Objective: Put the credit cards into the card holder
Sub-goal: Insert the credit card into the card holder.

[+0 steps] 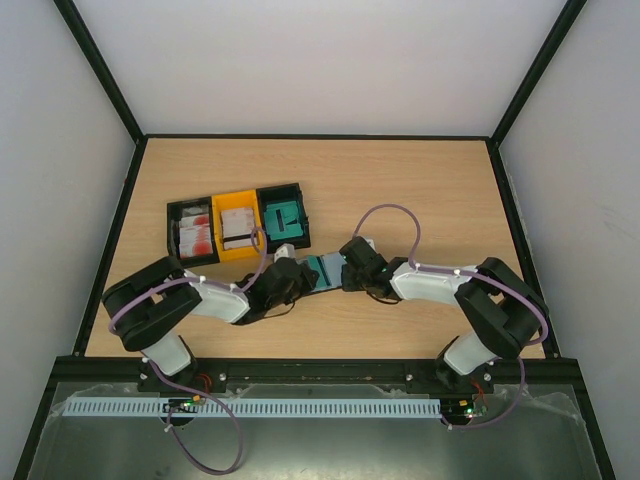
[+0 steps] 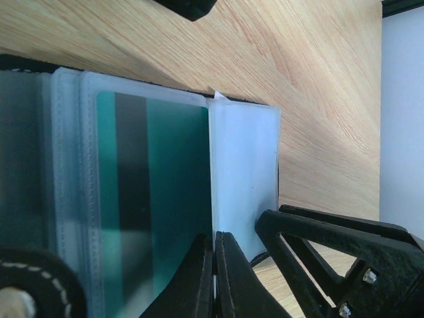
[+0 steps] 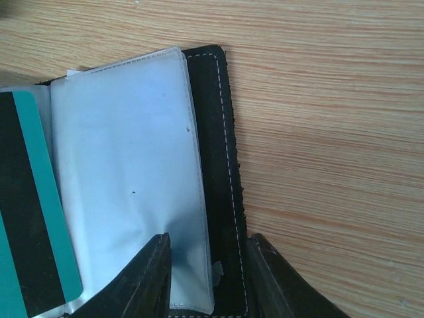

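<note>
The black card holder (image 1: 322, 270) lies open on the table between my two grippers. A teal credit card (image 2: 172, 185) with a dark stripe sits inside one of its clear sleeves. It also shows in the right wrist view (image 3: 33, 218). My left gripper (image 2: 215, 237) is shut, with a thin clear sleeve edge pinched between its fingertips beside the card. My right gripper (image 3: 209, 240) is open. One of its fingers rests on an empty clear sleeve (image 3: 126, 165). The other stands just outside the holder's black stitched cover (image 3: 222, 132).
Three small bins stand in a row at the back left. A black one (image 1: 192, 232) holds red-and-white cards. A yellow one (image 1: 238, 225) holds white cards. A black one (image 1: 283, 215) holds teal cards. A black frame borders the wooden table (image 1: 420, 190).
</note>
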Tool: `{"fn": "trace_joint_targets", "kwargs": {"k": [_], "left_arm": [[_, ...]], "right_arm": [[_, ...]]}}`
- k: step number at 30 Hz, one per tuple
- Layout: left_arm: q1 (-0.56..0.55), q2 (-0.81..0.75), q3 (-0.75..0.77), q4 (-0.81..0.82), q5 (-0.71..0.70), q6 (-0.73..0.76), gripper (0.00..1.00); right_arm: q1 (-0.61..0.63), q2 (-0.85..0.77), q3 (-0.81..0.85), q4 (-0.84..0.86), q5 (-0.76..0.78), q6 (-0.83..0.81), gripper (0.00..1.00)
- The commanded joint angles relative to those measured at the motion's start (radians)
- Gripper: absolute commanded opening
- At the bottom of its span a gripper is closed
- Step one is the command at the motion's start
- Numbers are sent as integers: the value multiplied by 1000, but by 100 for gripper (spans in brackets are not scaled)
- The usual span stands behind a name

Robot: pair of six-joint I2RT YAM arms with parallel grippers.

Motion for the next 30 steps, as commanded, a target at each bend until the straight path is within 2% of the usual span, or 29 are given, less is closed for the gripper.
{"fn": "trace_joint_targets", "kwargs": {"k": [1, 10, 19, 30], "left_arm": [[4, 13, -22, 24, -2, -26, 3], [14, 52, -1, 58, 39, -53, 3], [24, 79, 58, -22, 41, -64, 3], [10, 129, 59, 28, 83, -96, 3]], "right_arm": [[6, 11, -29, -35, 1, 23, 30], [4, 9, -41, -25, 2, 40, 30], [5, 17, -50, -5, -8, 61, 30], [5, 36, -33, -6, -3, 64, 30]]}}
